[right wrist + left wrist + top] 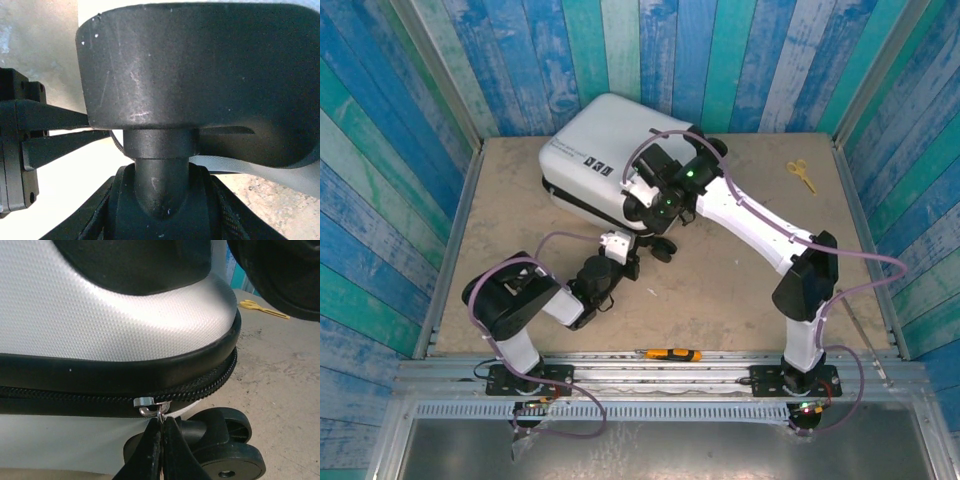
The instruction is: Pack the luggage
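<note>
The luggage (pixel 595 150) lies flat on the table (pixel 740 290), toward the far side and a little left of centre. Its two white shell halves are together, so nothing of the inside or of any contents can be seen. From the left wrist, the black trim and the zipper (pixel 210 382) run along the seam between the halves. The left gripper (pixel 161 432) has its jaws pinched together on the metal zipper pull (pixel 151 409), just beside a black wheel (pixel 225 450) at the near corner. The right gripper (pixel 658 212) sits at that same wheeled corner, pressed in close on a caster (pixel 200 75) and its stem. Whether its jaws squeeze the stem or merely stand around it I cannot tell. Yellow scissors (pixel 802 173) lie well apart at the far right of the table. An orange and black cutter (pixel 670 354) lies at the near edge between the two arm bases.
</note>
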